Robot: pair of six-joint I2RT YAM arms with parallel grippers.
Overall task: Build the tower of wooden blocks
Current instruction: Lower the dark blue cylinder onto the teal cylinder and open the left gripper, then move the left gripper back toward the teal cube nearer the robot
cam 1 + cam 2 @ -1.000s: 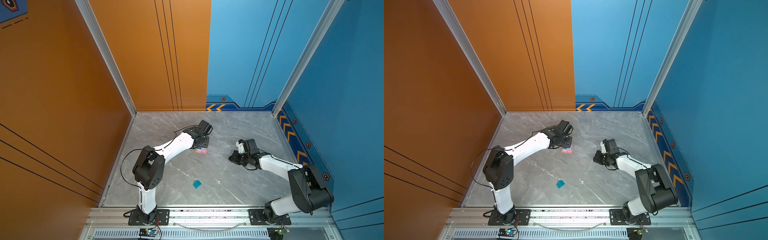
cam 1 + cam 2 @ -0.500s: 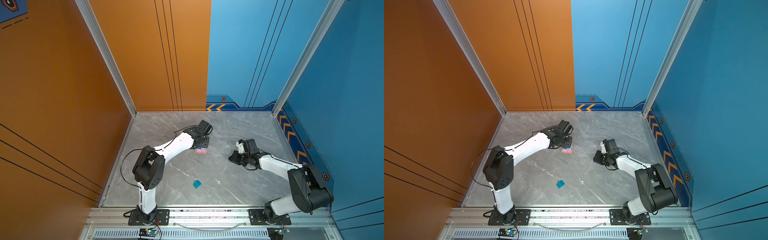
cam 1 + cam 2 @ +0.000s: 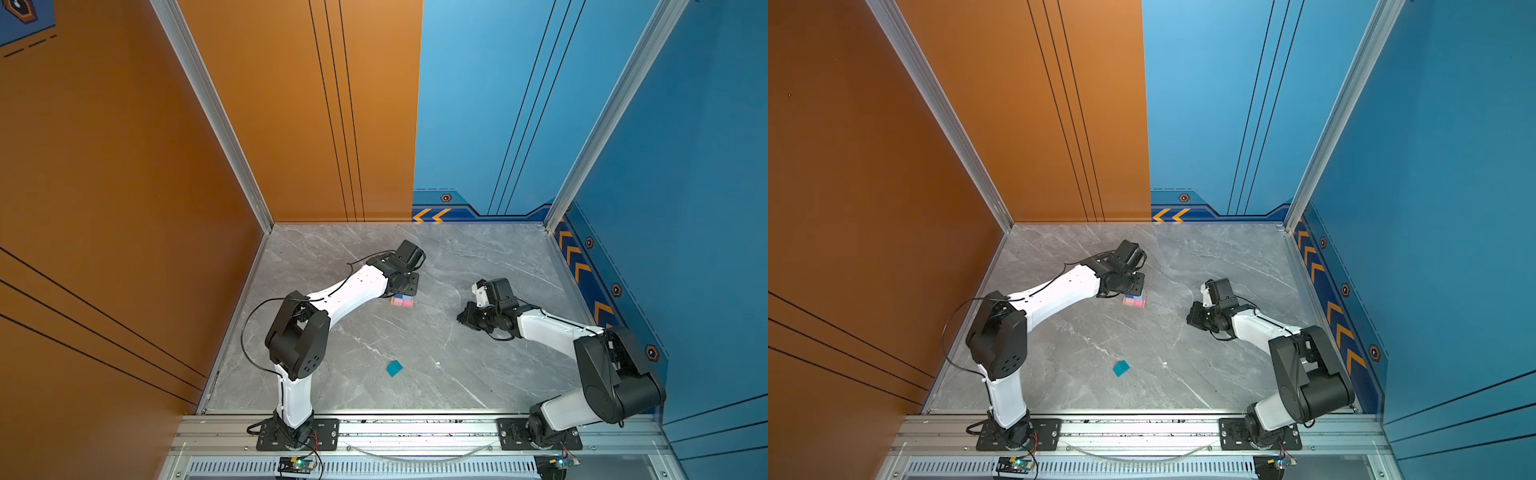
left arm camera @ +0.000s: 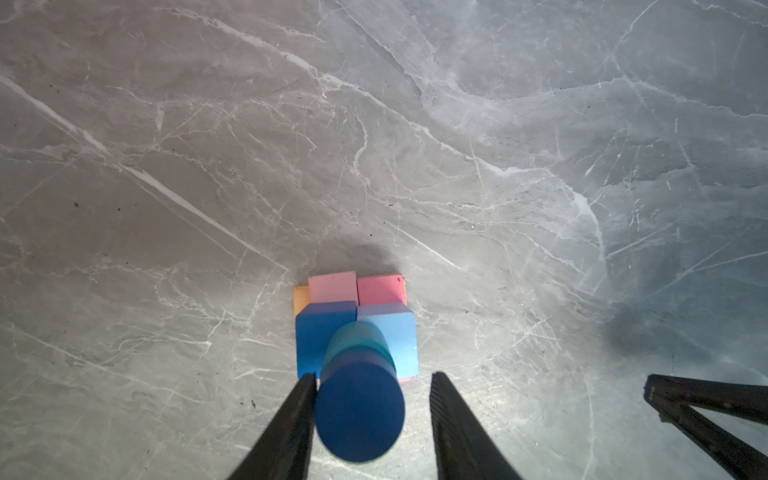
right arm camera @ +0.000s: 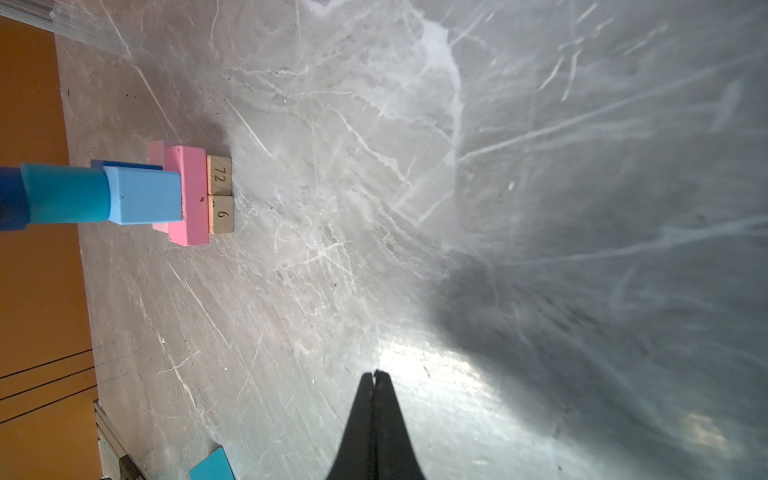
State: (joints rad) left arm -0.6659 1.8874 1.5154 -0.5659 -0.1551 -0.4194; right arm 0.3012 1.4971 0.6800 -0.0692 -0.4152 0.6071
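Observation:
The wood block tower (image 3: 402, 301) (image 3: 1135, 300) stands mid-table: two tan bars (image 5: 220, 193) at the bottom, pink bars (image 4: 332, 286) across them, then a dark-blue cube (image 4: 316, 336) and a light-blue cube (image 4: 401, 332) side by side. A teal cylinder (image 4: 357, 336) sits on the cubes, with a dark-blue cylinder (image 4: 359, 415) on top. My left gripper (image 4: 372, 376) (image 3: 409, 286) hangs over the tower, open. One finger is at the top cylinder's side; the other stands apart from it. A teal cube (image 3: 394, 368) (image 5: 210, 465) lies alone near the front. My right gripper (image 5: 376, 372) (image 3: 461, 318) is shut and empty, low over the table right of the tower.
An orange wall (image 3: 166, 208) bounds the table on the left and a blue wall (image 3: 665, 249) on the right. An aluminium rail (image 3: 415, 428) carrying both arm bases runs along the front edge. The right arm's fingers (image 4: 706, 407) show at the edge of the left wrist view.

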